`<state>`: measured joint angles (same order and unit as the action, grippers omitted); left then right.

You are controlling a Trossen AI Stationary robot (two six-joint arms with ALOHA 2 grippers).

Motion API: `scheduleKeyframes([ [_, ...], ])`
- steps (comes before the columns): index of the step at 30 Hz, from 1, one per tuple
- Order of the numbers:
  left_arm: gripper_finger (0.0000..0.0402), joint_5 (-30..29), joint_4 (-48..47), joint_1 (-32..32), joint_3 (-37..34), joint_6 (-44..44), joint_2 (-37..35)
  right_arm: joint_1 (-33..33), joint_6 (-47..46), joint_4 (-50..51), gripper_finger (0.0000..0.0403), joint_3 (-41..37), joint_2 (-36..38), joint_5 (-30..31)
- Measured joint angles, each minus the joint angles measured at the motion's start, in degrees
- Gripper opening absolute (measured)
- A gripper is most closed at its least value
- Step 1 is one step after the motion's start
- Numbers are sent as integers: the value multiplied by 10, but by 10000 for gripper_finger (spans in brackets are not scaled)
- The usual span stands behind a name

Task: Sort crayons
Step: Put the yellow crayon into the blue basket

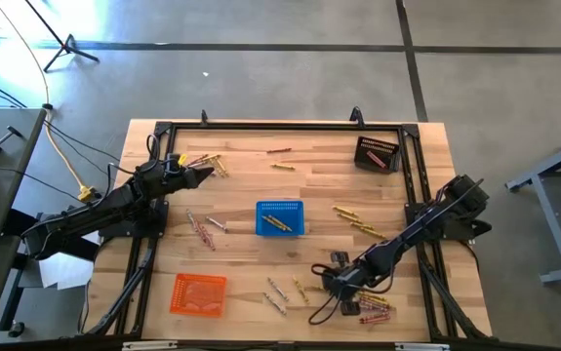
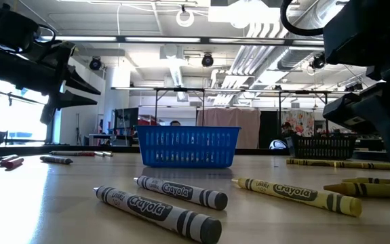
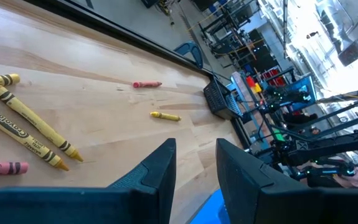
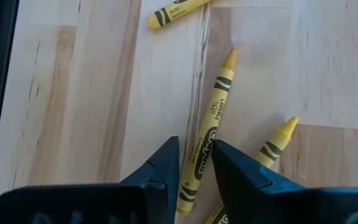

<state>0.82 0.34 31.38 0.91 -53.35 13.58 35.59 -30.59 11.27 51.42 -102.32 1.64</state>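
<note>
Crayons lie scattered on the wooden table (image 1: 241, 258): yellow ones (image 1: 355, 220) at the right, pink ones (image 1: 202, 231) left of centre, red ones (image 1: 376, 310) near the front right. My right gripper (image 4: 196, 142) points steeply down near the front right (image 1: 331, 283), open, its fingers on either side of a yellow crayon (image 4: 211, 118) that lies flat on the table. A second yellow crayon (image 4: 274, 142) lies just beside it. My left gripper (image 3: 196, 155) hangs open above the far left (image 1: 202, 175), near yellow crayons (image 3: 23, 121). My right gripper's fingers (image 4: 166, 165) stand on either side of the yellow crayon's blunt half (image 4: 197, 163), coming from above and lying across it. The crayon rests flat on the table. I cannot tell whether the fingers touch it.
A blue basket (image 1: 280, 217) with two yellow crayons inside stands at the centre. An orange basket (image 1: 199, 294) is at the front left and a dark basket (image 1: 376, 154) at the far right. Grey-wrapped crayons (image 2: 157, 210) lie near the front edge. A black frame (image 1: 280, 125) edges the table.
</note>
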Motion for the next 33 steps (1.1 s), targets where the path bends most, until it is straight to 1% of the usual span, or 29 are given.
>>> scheduleKeyframes([
  [5, 101, 0, 0, 0, 0, 0, 0, 0, 0, 2, 18, 0, 0, -2],
  [7, 101, 0, 0, 0, 0, 0, 0, 0, 0, 2, 9, -1, 0, -4],
  [11, 101, 0, 0, 0, 0, 0, 0, 0, -4, 2, 17, -1, 2, -8],
  [15, 101, 0, 0, 0, 0, 0, 0, 0, -2, 8, 8, -3, 15, -23],
  [18, 101, 0, 0, 0, 0, 0, 0, -1, 8, 15, 6, -4, 40, -34],
  [21, 101, 0, 0, 0, 0, 0, 0, -11, 22, 38, 8, -3, 71, -31],
  [24, 101, 0, 0, 0, 0, 0, 0, -26, 41, 66, 8, -3, 112, -23],
  [27, 101, 0, 0, 0, 0, 0, 0, -48, 69, 77, 7, -3, 153, -3],
  [31, 101, 0, 0, 0, 0, 0, 0, -91, 114, 48, 7, -2, 197, 42],
  [33, 101, 0, 0, 0, 0, 0, 0, -119, 129, 20, 6, -2, 207, 49],
])
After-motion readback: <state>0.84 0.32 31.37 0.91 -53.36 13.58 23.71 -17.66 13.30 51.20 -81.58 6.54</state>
